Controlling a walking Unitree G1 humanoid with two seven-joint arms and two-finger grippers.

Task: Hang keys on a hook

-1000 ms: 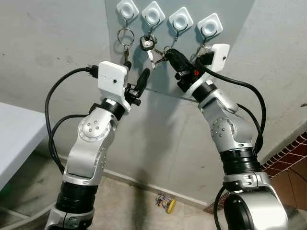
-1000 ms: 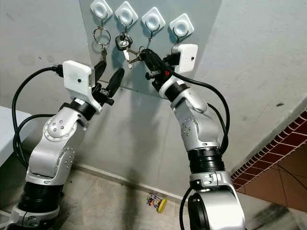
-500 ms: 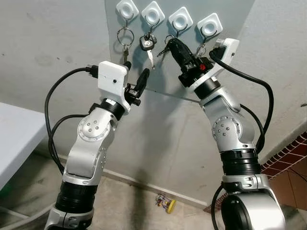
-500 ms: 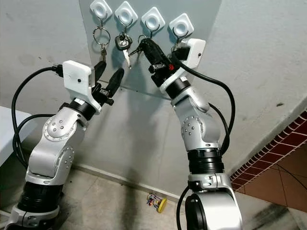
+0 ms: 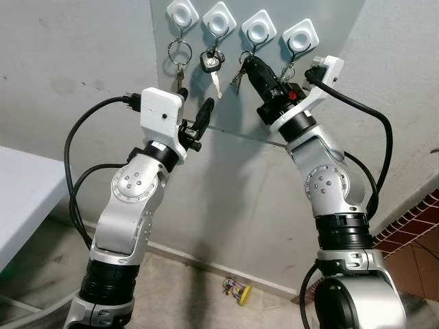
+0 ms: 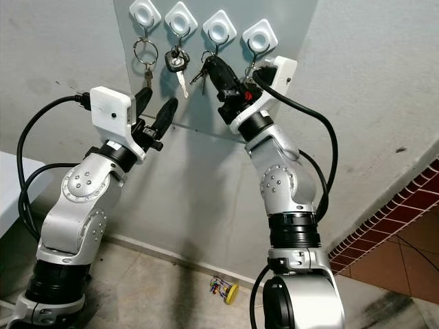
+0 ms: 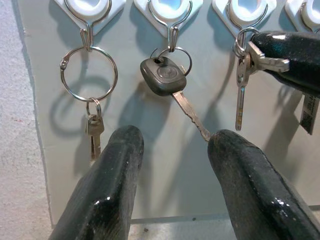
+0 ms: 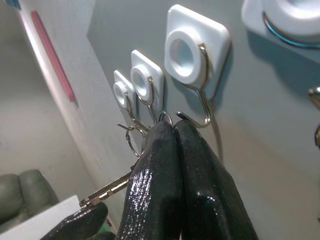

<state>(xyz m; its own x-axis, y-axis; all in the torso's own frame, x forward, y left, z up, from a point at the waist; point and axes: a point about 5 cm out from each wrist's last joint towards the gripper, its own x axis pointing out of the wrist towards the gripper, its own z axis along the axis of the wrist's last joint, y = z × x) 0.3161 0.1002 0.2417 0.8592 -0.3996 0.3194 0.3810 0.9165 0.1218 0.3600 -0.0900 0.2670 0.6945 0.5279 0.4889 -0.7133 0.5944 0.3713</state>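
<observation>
Four white hooks sit in a row on a grey board [image 5: 322, 20] on the wall. My right gripper [image 5: 248, 63] is raised to the third hook [image 5: 258, 27] and is shut on the ring of a bunch of keys [image 5: 238, 75]. In the right wrist view the ring [image 8: 167, 117] is pinched at the fingertips, right beside that hook's wire end [image 8: 200, 122]. I cannot tell whether the ring is over the wire. The keys [image 7: 241, 75] dangle below it. My left gripper [image 7: 172, 140] is open and empty below the second hook, clear of everything.
A large ring with a small key [image 5: 180, 51] hangs on the first hook, a black car key [image 5: 210, 63] on the second, tagged keys [image 5: 288, 68] on the fourth. A white table [image 5: 20, 199] stands at left. A small colourful object [image 5: 236, 291] lies on the floor.
My right gripper has lifted the keys from beside the black car key up to the third hook, and its wrist has turned. The left arm has not moved.
</observation>
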